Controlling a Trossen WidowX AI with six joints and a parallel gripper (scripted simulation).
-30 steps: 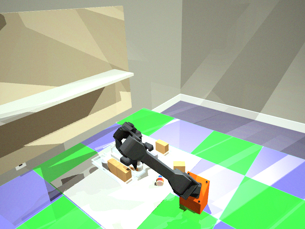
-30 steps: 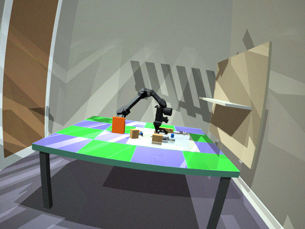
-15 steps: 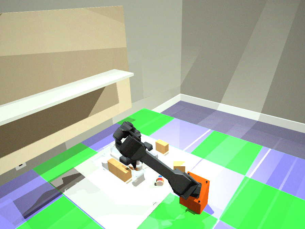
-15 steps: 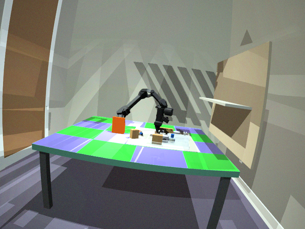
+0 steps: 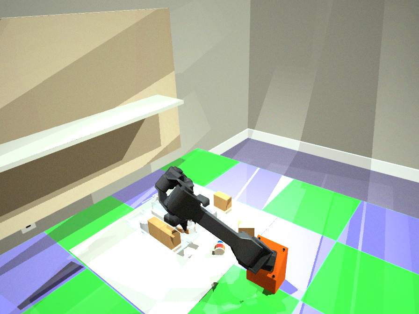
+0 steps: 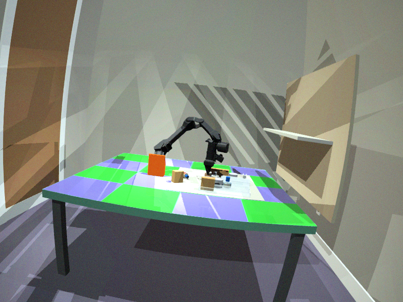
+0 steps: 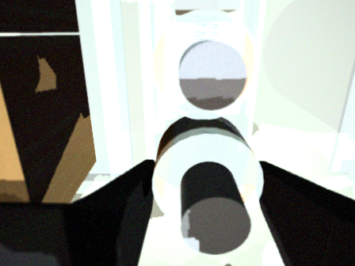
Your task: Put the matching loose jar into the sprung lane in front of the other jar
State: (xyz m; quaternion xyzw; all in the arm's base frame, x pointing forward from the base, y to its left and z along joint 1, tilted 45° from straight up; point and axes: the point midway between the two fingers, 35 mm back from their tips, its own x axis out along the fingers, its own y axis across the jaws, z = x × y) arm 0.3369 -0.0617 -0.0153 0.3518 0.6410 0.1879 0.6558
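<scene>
Looking down from the top view, the black parallel-jaw gripper hangs over the clear plastic lane rack on the white mat near the table's middle, beside a long tan cardboard box; a small blue-lidded jar lies loose nearer the orange robot base. From the exterior view, the arm arches over from the orange base on the left and points straight down at the rack, while a blue-capped jar stands in a neighbouring lane toward the right edge. Through the wrist view, the dark fingers are clamped on the pale, grey-lidded held jar, which sits at the lane's front end directly in line with the matching lane jar behind it. The two appear close, though contact cannot be confirmed. Picking and alignment look done; pushing the row back, seating behind the front stop and releasing seem left.
</scene>
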